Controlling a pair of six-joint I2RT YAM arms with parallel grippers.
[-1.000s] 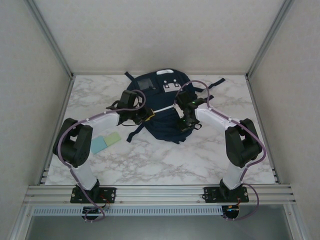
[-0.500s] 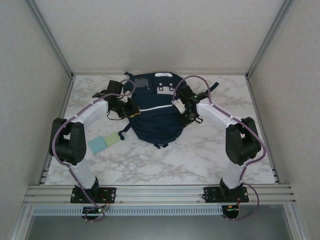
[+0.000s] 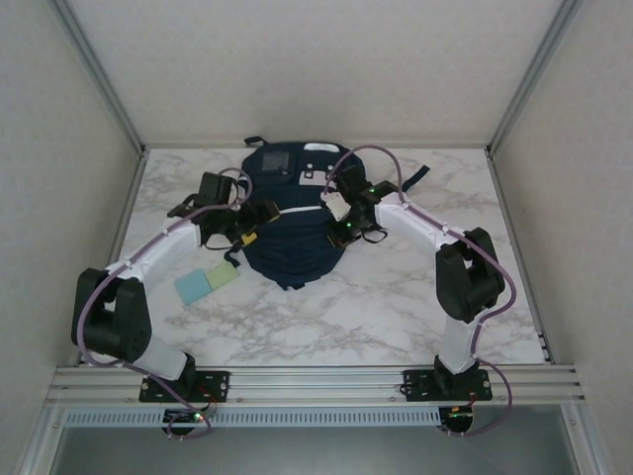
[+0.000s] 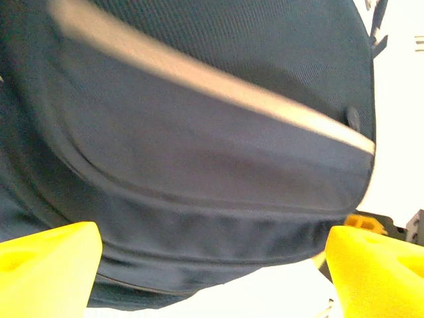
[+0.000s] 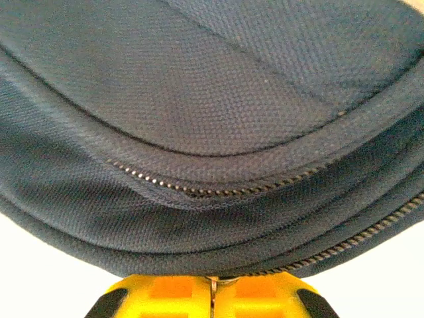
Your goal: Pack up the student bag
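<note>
Left wrist view: left gripper (image 4: 212, 262) stands wide open, yellow fingers (image 4: 46, 265) spread, with the student bag (image 4: 199, 165) just ahead and ungripped. A second ago it was pinched at the bag's left edge. Right gripper (image 5: 212, 291) stays clamped on the bag's zippered rim. Behind the left gripper, toward its base, a blue pad (image 3: 191, 287) and a green pad (image 3: 224, 276) lie side by side on the marble table (image 3: 396, 307).

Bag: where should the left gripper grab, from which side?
Its left rim, from the left, low. The bag lies flat, so the seam edge is likely the only pinchable part, and it faces the open left gripper. The right gripper pinches the opposite rim.
</note>
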